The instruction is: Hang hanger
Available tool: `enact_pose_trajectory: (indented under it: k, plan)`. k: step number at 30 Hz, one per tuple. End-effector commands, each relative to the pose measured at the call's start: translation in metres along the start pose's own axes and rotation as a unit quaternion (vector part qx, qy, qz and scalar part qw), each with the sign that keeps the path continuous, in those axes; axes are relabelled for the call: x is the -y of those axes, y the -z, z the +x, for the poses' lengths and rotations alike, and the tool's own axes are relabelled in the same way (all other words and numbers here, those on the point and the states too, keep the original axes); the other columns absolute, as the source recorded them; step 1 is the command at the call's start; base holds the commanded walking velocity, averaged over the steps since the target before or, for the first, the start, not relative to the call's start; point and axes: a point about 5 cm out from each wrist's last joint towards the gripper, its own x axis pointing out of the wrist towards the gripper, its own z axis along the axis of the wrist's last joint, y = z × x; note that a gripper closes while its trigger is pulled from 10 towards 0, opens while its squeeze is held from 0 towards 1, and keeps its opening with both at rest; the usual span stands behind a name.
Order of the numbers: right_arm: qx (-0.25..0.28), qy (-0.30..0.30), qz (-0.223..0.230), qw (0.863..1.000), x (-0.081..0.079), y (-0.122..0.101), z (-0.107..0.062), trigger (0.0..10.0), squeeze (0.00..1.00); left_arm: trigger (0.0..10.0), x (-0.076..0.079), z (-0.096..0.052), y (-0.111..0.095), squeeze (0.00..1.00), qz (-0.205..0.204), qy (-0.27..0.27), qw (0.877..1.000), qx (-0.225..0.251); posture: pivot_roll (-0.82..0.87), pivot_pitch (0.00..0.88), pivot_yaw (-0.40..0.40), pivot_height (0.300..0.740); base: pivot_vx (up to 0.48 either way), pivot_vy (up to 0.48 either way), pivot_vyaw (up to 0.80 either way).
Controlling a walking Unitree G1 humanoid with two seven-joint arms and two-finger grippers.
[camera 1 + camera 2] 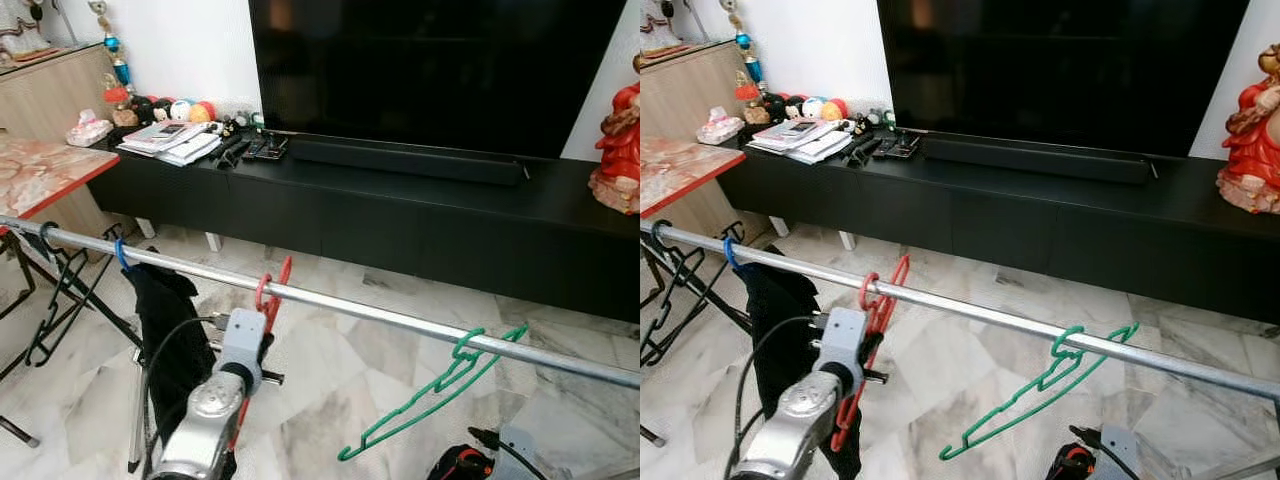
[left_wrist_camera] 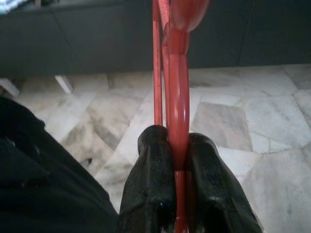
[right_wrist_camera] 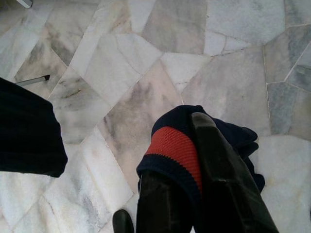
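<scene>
Marble floor [image 1: 330,370] under metal rail [image 1: 400,318], left gripper [image 2: 179,160] clamped on red hanger [image 2: 178,97], right gripper [image 3: 194,184] around navy-red cloth [image 3: 175,145]

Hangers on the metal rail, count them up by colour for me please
Red hanger: 1, hook over the rail, held by the left gripper
Green hanger: 1
Blue hanger: 1, carrying a black garment
Black hanger: 1
Total: 4
</scene>
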Motion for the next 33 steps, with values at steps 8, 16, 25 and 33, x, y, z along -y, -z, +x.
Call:
enact_pose_trajectory:
  k: [8,16,25,33]
  plan:
    - [0.004,0.001,0.003,1.000,0.000,-0.002,0.000,10.0,0.00,0.0,-0.013,-0.016,-0.004,0.00,-0.006,-0.008,0.999,0.046,0.12,0.000,0.018,0.740,0.000,0.000,0.00]
    - [0.001,0.001,0.001,1.000,0.001,-0.001,0.000,10.0,0.00,0.0,-0.024,-0.038,0.014,0.00,0.011,-0.006,0.998,0.055,0.12,0.000,0.025,0.740,0.000,0.000,0.00]
    - [-0.005,0.005,-0.001,1.000,0.002,0.002,-0.001,10.0,0.00,2.9,-0.048,-0.060,0.072,0.00,0.040,-0.009,0.998,-0.050,0.11,0.000,0.027,0.740,0.000,0.000,0.00]
    - [-0.011,0.007,-0.003,1.000,0.002,0.003,-0.001,10.0,0.00,10.0,-0.060,-0.072,0.126,0.00,-0.040,-0.073,0.982,-0.168,0.10,0.000,0.031,0.740,0.000,0.000,0.00]
